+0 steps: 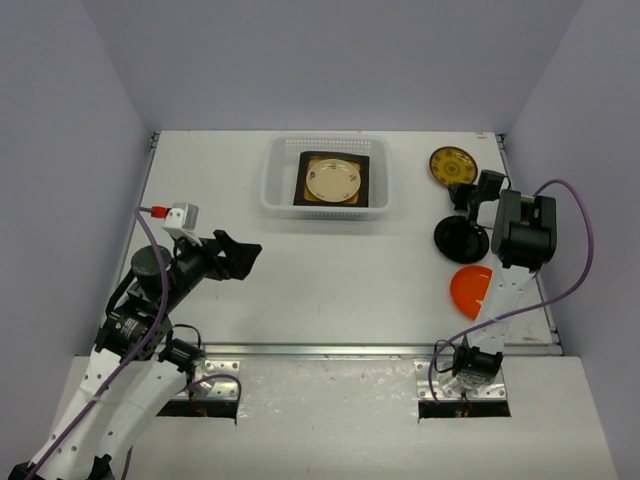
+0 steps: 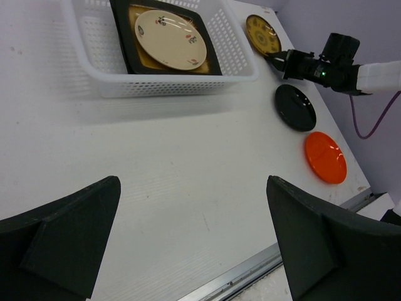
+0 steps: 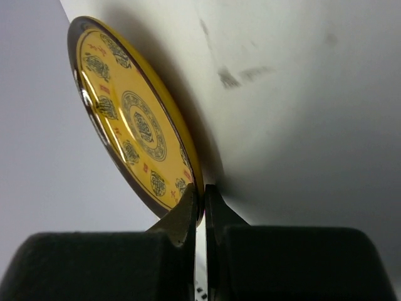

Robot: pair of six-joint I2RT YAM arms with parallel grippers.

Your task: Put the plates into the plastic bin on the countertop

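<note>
Translucent bin (image 1: 275, 180): square dark-rimmed plate (image 1: 308, 162) inside, cream plate (image 1: 334, 180) atop.

Left tool (image 2: 193, 188) spread, right tool (image 3: 202, 199) clamped

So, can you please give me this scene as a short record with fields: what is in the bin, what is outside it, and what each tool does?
in bin: the plastic bin holds a square dark-rimmed plate with a cream round plate on top
outside bin: yellow patterned plate, black plate, orange plate, all on the right side of the countertop
right tool: shut on the rim of the yellow patterned plate
left tool: open, empty, over the left side
plates not yet in bin: three
</note>
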